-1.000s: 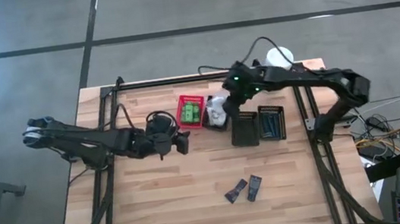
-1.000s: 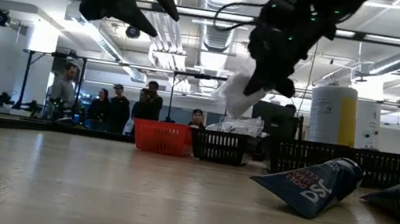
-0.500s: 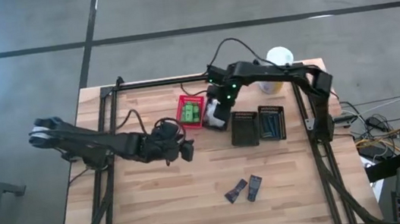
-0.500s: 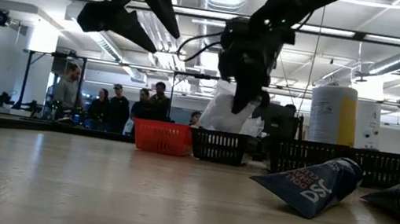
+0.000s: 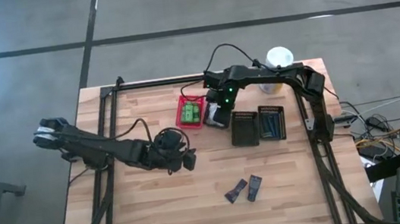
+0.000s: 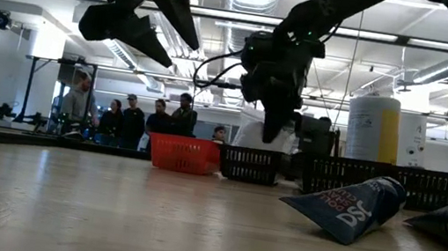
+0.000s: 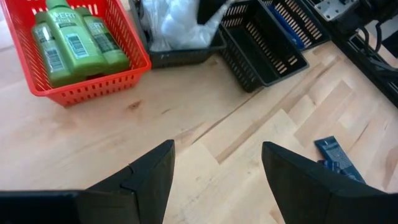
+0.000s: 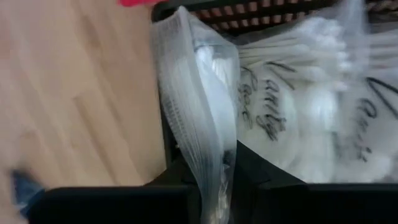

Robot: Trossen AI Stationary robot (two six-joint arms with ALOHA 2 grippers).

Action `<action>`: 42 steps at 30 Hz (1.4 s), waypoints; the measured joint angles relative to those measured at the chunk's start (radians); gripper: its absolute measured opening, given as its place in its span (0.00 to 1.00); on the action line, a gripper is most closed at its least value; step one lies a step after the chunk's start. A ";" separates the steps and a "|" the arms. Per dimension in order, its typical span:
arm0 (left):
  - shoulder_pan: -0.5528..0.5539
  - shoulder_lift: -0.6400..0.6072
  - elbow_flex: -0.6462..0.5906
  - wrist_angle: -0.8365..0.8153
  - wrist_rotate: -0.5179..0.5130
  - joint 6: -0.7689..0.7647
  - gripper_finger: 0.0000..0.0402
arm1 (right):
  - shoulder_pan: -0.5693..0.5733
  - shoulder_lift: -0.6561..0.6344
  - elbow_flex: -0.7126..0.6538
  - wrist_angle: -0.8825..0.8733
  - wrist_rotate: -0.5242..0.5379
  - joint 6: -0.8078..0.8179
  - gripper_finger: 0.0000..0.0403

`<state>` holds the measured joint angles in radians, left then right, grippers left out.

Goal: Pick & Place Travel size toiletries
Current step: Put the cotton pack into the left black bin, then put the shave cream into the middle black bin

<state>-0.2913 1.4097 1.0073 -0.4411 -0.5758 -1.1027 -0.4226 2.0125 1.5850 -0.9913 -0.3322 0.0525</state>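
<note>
1. On the wooden table (image 5: pixel 158 209): a red basket (image 5: pixel 191 112) at the far middle, holding green bottles (image 7: pixel 71 40) laid side by side.
2. Just beside the red basket, toward the right arm's side: a black basket (image 7: pixel 186 55) stuffed with white crinkly plastic pouches (image 8: pixel 298 106).
3. Further along the same row: two more black slotted baskets (image 5: pixel 245 128), side by side, the outer one (image 5: pixel 271 121) carrying slim dark items with blue on them.
4. Behind that row, at the table's far edge: a tall white-and-yellow canister (image 6: pixel 373 128).
5. Right gripper (image 5: pixel 216 114) hanging directly over the black basket of pouches, fingers clamped on one white pouch (image 8: pixel 199 112); pouch edge pinched between the fingers in the right wrist view and hanging at the basket's rim, beside the pouches already inside.
6. Left gripper (image 5: pixel 187 159) hovering above bare wood near the middle of the table, well apart from the baskets; fingers (image 7: pixel 146 177) spread wide with nothing between them, plain table boards visible in the gap.
7. Toward the near edge of the table, well apart from both grippers: two dark flat packets (image 5: pixel 242 189) lying close together, one showing white lettering in the low view (image 6: pixel 345 206).
8. In the room beyond the table: several people (image 6: pixel 118 119) standing in a group.
</note>
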 joint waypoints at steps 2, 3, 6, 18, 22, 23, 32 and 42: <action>0.000 0.000 0.000 0.000 -0.001 0.000 0.61 | 0.005 0.000 -0.006 0.004 -0.049 0.000 0.09; 0.000 0.000 0.000 0.000 -0.003 0.001 0.61 | 0.011 0.000 -0.011 0.012 -0.054 0.000 0.10; 0.000 0.000 0.000 0.000 -0.006 0.003 0.61 | 0.026 0.000 -0.020 0.034 -0.055 0.003 0.16; -0.002 0.000 0.000 -0.001 -0.008 0.007 0.61 | 0.051 -0.026 -0.011 0.029 0.026 0.023 0.48; -0.007 -0.001 0.000 -0.001 -0.008 0.008 0.61 | 0.056 -0.077 -0.011 0.029 0.084 0.024 0.55; -0.009 -0.001 0.000 -0.001 -0.008 0.008 0.61 | 0.057 -0.091 -0.012 0.029 0.097 0.024 0.57; -0.011 -0.001 0.000 0.001 -0.010 0.013 0.61 | 0.059 -0.200 -0.024 0.033 0.134 0.012 0.70; -0.012 -0.002 0.000 0.021 -0.018 0.035 0.61 | 0.116 -0.338 -0.059 0.077 0.153 0.079 0.82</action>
<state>-0.3035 1.4082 1.0073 -0.4205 -0.5936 -1.0675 -0.3061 1.6740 1.5255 -0.9148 -0.1793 0.1311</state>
